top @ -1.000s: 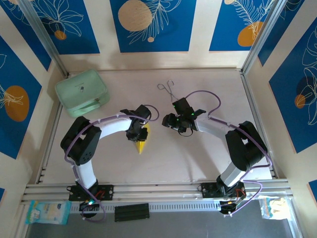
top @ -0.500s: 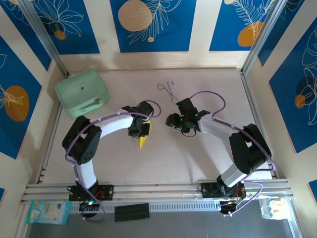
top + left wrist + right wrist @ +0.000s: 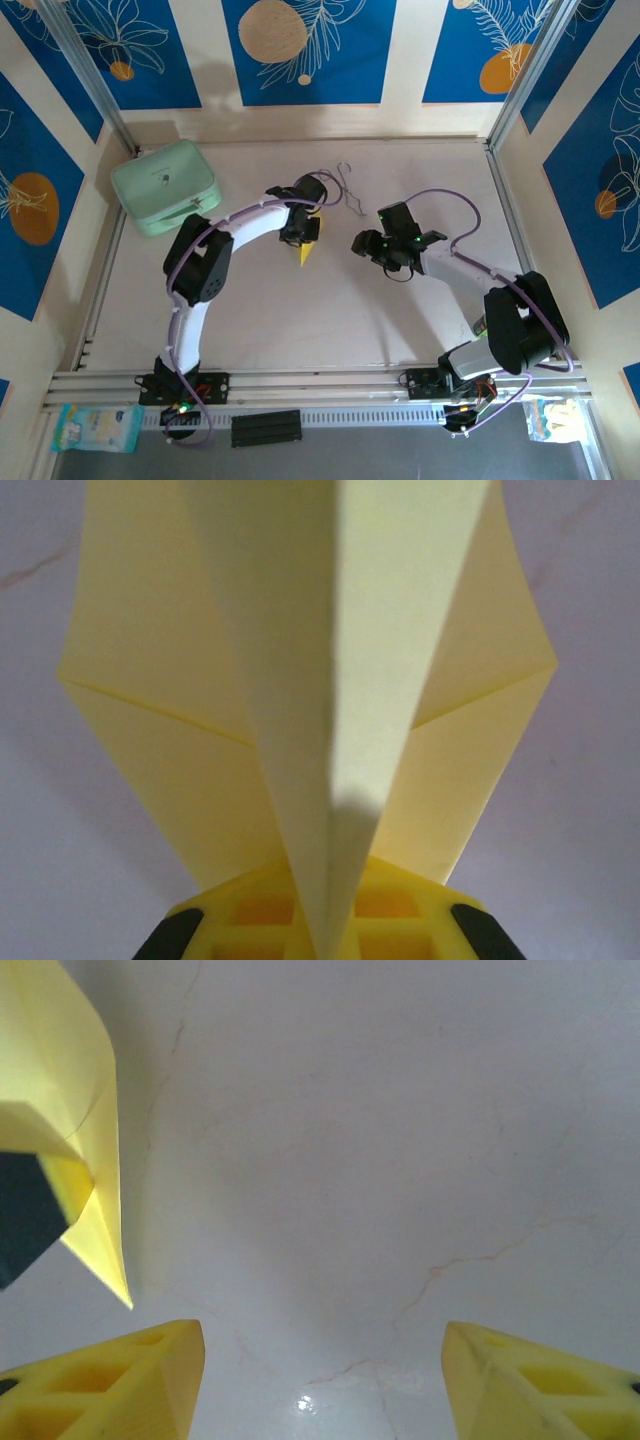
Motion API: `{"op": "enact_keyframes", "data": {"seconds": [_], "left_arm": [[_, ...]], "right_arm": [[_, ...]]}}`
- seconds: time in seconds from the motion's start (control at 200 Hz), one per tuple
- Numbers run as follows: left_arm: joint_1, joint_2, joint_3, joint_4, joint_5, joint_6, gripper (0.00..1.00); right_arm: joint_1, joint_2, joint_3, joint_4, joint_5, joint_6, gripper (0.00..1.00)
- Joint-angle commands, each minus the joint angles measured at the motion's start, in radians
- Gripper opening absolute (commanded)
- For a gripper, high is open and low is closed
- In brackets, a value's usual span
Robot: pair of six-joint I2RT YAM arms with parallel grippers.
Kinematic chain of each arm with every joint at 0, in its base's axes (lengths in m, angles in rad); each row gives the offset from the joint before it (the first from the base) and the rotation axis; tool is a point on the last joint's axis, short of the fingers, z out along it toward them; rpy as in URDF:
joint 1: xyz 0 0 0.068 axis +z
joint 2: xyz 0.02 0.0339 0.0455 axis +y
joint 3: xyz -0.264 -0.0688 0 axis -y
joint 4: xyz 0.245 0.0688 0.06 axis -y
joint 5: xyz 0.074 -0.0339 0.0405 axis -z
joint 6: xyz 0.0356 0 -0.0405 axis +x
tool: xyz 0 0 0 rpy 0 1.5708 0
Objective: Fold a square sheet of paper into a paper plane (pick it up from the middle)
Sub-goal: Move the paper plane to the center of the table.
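Note:
The square sheet of paper is folded into a yellow paper plane (image 3: 306,251), a narrow dart with a centre crease and its sharp tip toward the near edge. My left gripper (image 3: 303,229) is shut on its centre fold, holding it near the table's middle. In the left wrist view the paper plane (image 3: 330,680) spreads its wings above the left gripper (image 3: 325,925), whose yellow fingers pinch the keel. My right gripper (image 3: 361,243) stands open just right of the plane, nothing between its jaws. In the right wrist view the right gripper (image 3: 320,1385) hovers over bare table, with the paper plane (image 3: 85,1110) at the upper left.
A mint-green rounded case (image 3: 165,186) sits at the back left. Thin metal tongs (image 3: 346,186) lie at the back centre, just beyond the left gripper. Aluminium rails (image 3: 505,215) border the white table (image 3: 300,330) on the sides and near edge.
My left arm has carried the plane away from me and slightly right, shutting fully on it. The right gripper has drawn back to the right and spread wider.

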State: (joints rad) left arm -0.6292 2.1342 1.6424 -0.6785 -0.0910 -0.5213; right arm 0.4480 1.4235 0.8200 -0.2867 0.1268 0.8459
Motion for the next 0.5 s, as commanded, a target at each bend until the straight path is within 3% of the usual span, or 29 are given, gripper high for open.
{"op": "enact_keyframes", "data": {"seconds": [0.0,0.495], "left_arm": [[0.017,0.049,0.083,-0.054,-0.005,-0.004,0.08],[0.021,0.118,0.151,-0.082,-0.035,-0.031,0.21]], "right_arm": [[-0.006,-0.034,-0.01,-0.015,-0.033,-0.009,0.64],[-0.006,-0.036,-0.02,-0.011,-0.07,-0.016,0.64]]}}
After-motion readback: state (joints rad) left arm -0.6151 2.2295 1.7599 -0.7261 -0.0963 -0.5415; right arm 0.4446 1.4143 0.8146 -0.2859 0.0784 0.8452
